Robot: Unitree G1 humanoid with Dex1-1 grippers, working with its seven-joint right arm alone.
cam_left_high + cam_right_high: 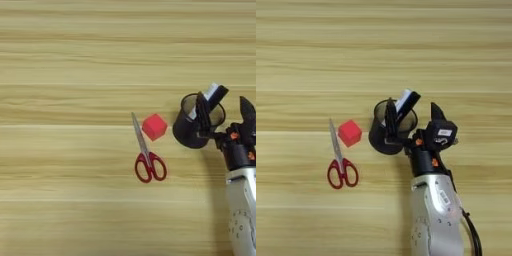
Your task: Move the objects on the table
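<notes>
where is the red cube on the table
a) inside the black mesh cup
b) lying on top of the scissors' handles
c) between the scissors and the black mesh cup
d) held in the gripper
c: the red cube sits on the table with the scissors to its left and the black mesh cup to its right.

Red cube [154, 126] just right of red-handled scissors [145, 155], blades pointing away, handles nearer.

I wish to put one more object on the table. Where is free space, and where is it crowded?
The wooden table is bare across its far half and along its left side, beyond the red-handled scissors. It is crowded mid-right: red cube, black mesh pen cup and right gripper sit close together.
</notes>
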